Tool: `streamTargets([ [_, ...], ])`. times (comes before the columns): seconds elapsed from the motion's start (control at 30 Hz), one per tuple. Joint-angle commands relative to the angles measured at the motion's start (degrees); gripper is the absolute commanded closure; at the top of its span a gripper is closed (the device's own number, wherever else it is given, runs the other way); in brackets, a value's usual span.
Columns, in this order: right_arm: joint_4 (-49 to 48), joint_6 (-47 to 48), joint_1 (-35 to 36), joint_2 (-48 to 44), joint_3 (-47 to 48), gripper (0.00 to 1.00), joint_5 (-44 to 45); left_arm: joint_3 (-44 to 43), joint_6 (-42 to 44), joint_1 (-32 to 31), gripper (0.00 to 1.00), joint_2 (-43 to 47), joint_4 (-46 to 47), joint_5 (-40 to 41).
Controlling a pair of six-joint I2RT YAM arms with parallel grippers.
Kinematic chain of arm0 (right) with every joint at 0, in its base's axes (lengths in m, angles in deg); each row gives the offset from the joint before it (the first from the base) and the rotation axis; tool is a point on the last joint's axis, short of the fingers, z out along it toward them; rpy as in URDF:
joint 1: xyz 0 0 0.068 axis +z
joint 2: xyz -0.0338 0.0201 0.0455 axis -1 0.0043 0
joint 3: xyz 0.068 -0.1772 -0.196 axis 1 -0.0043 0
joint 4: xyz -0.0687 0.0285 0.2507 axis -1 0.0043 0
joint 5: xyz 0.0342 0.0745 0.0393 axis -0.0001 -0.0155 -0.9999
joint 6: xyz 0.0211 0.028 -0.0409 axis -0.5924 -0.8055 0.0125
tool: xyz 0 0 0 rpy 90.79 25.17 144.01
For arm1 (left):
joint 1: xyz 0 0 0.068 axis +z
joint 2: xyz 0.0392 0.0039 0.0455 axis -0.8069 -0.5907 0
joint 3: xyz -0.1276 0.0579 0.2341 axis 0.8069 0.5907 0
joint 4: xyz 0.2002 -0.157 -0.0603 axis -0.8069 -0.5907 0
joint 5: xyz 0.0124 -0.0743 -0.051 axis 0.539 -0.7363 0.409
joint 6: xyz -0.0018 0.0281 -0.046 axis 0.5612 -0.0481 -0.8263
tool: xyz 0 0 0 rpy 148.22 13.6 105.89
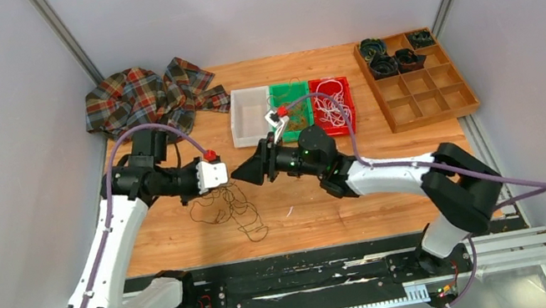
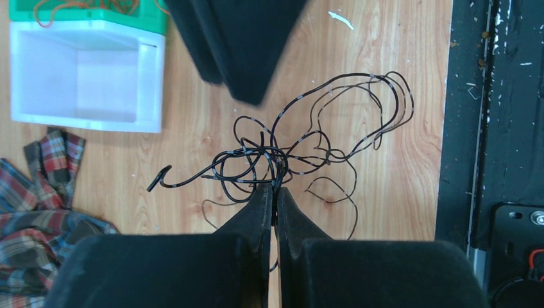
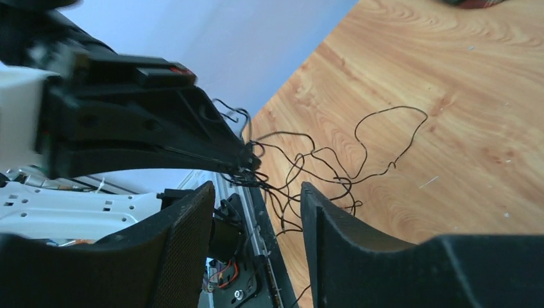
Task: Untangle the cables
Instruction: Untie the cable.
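- Now the left hand (image 2: 274,196) is pressed together, pinching a thin black tangled cable (image 2: 256,156).
- The cable's loops spread over the light brown wooden bench (image 1: 386,142), under both hands.
- The right hand (image 3: 256,190) is half open, tip to tip with the left hand, cable strands just past its fingers.

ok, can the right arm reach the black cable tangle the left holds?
Probably yes: the right arm has its jaws open at the black cable tangle, nothing between. The left arm pinches it close by with shut jaws, so room is tight.
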Motion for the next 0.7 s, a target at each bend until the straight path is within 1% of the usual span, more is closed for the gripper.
streamTargets([
  [0.0, -11.5, -8.9, 1.3, 5.6, 1.2, 0.48, -2.8, -5.3, -1.0, -1.8, 1.0, -1.1, 0.4, -1.1],
  [0.17, -14.4, -12.3, 1.6, 9.0, 3.2, 0.5, -4.2, -5.2, -0.1, -2.3, 1.0, -1.1, 0.4, -0.6],
  [0.33, -20.1, -16.2, 1.8, 11.0, 3.5, 0.53, -3.6, -4.5, 0.6, -2.5, 1.0, -1.0, 0.4, 0.7],
  [0.53, -17.9, -14.1, 2.1, 9.2, 2.0, 0.54, -3.0, -4.6, 0.2, -2.5, 1.0, -0.6, 0.4, 1.5],
  [0.67, -14.7, -12.0, 2.4, 7.2, 1.9, 0.53, -1.8, -5.1, -2.0, -2.5, 1.0, -0.3, 0.4, 0.8],
])
